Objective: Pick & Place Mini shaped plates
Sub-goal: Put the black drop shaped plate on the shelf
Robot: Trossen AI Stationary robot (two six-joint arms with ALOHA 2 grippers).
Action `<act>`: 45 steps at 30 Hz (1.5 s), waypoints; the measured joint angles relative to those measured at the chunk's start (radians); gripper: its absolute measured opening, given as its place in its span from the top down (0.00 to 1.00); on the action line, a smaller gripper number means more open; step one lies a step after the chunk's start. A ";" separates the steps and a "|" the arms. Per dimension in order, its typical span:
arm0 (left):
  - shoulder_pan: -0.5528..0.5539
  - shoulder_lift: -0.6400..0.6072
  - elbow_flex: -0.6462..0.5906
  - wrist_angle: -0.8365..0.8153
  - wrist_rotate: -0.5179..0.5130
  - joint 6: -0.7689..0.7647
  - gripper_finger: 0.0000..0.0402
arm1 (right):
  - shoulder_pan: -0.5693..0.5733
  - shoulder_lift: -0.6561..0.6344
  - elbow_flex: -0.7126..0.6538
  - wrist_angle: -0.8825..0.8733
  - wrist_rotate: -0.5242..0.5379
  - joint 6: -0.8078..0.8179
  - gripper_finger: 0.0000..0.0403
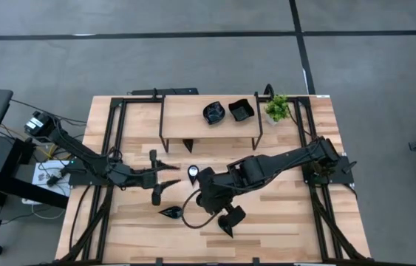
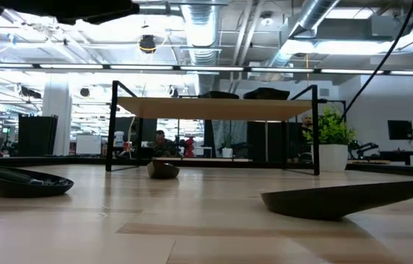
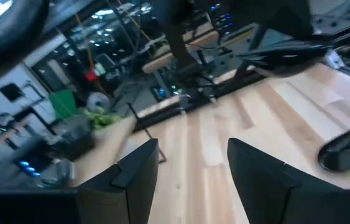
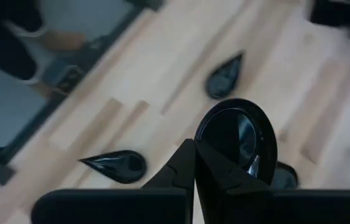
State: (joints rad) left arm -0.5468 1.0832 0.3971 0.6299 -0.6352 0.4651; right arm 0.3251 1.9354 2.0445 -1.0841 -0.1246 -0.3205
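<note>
A round glossy plate (image 4: pixel 240 138) is pinched at its rim by the right gripper (image 4: pixel 194 163), whose fingers are clamped tight on it above the middle of the table (image 1: pixel 289 214). In the high view that plate (image 1: pixel 193 173) shows as a dark shape at the gripper's tip. Under it lie more black plates: a teardrop (image 4: pixel 114 166) close by, another teardrop (image 4: pixel 225 76) farther off, and a third one half hidden behind the held plate. On the table's near side a leaf-shaped plate (image 1: pixel 171 213) lies flat, and another dark plate (image 1: pixel 230 219) sits just beside the right arm. Two more plates, a scalloped one (image 1: pixel 213 112) and a square one (image 1: pixel 241 110), rest on the raised shelf (image 1: pixel 185 114), next to a small plant (image 1: pixel 278 108). The left gripper (image 1: pixel 165 174) hangs over the left half of the table with its fingers (image 3: pixel 131 171) spread apart and nothing between them.
</note>
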 joint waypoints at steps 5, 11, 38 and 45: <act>0.000 0.000 0.035 0.000 0.013 0.003 0.51 | 0.001 0.000 0.000 0.035 -0.107 -0.056 1.00; 0.000 0.000 0.055 0.000 0.142 0.002 0.51 | -0.018 0.000 0.000 0.177 -0.195 -0.083 1.00; -0.051 0.000 0.055 0.100 0.196 0.028 0.51 | -0.140 0.000 0.000 0.420 -0.300 0.017 1.00; -0.051 0.000 0.055 0.144 0.210 0.029 0.51 | -0.162 0.000 0.000 0.419 -0.301 0.038 1.00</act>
State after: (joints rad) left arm -0.5976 1.0832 0.4519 0.7735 -0.4247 0.4939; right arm 0.1626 1.9354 2.0449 -0.6647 -0.4254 -0.2829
